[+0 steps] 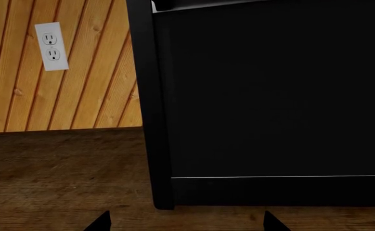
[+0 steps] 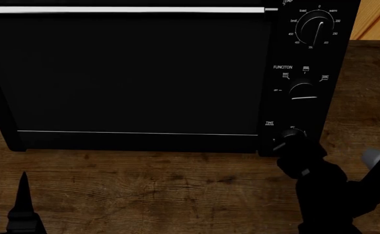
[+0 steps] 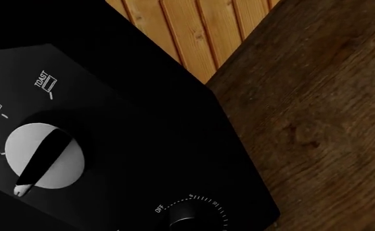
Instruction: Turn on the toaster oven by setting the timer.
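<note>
The toaster oven [image 2: 131, 73] sits square on the wooden counter [image 2: 176, 195], its dark glass door shut and a column of three knobs running down its right side. The lowest of these is the timer [image 2: 292, 137], under the small "TIME" label, and the right gripper [image 2: 298, 146] is right up against it, its black fingers crowded over the knob so that most of it is hidden from the head view. Whether those fingers have actually closed on the knob or are only touching it, I cannot tell; the right wrist view shows just the top edge of the timer [image 3: 190, 219] with "OFF" and the first tick marks beside it, and the function knob [image 3: 44, 156] above, but no fingertips. The left gripper [image 1: 184, 222] hangs low near the oven's front left corner, its two finger tips spread well apart with nothing between them, so it looks idle. As I judge it, the approach is done and the real work remains: gripping the timer firmly and twisting it off "OFF" onto the scale.
</note>
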